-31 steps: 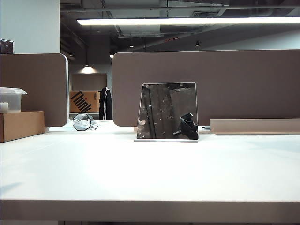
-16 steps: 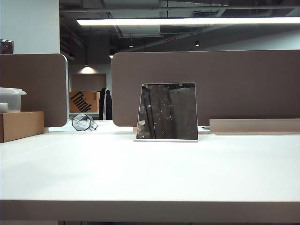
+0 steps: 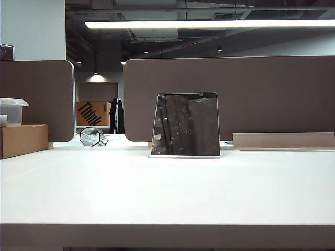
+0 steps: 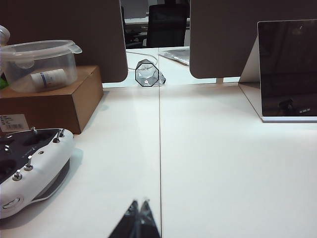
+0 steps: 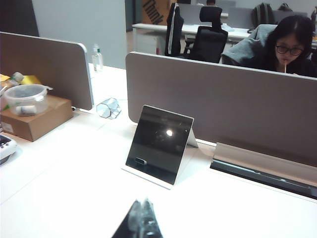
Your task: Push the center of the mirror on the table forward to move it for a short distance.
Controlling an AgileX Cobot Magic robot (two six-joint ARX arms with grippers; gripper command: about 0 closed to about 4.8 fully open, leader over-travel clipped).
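Dark-faced frameless leaning mirror (image 3: pixel 185 125) alone at table (image 3: pixel 167 193) twelve o'clock; arm reflection gone. Left gripper (image 4: pixel 138 218), right gripper (image 5: pixel 141 220) clenched, withdrawn toward six. Push likely finished.

Only clear text: "Think" in big black letters, tilted, on an orange-brown cardboard carton (image 3: pixel 94 113) seen thru the gap betw. the partition panels in the exterior view; the right wrist view shows part of the same lettering on a carton (image 5: pixel 154 11) at the far back, cut off by the frame. White sticker (image 4: pixel 13 122) on the side of the brown box (image 4: pixel 54 103) in the left wrist view has print, too small to read. Small bottle (image 4: pixel 48 78) inside the clear lidded container (image 4: pixel 39 62) on that box has a blue-marked label, illegible. Nothing readable on the mirror (image 3: pixel 185 125) or the surface (image 3: pixel 167 193).
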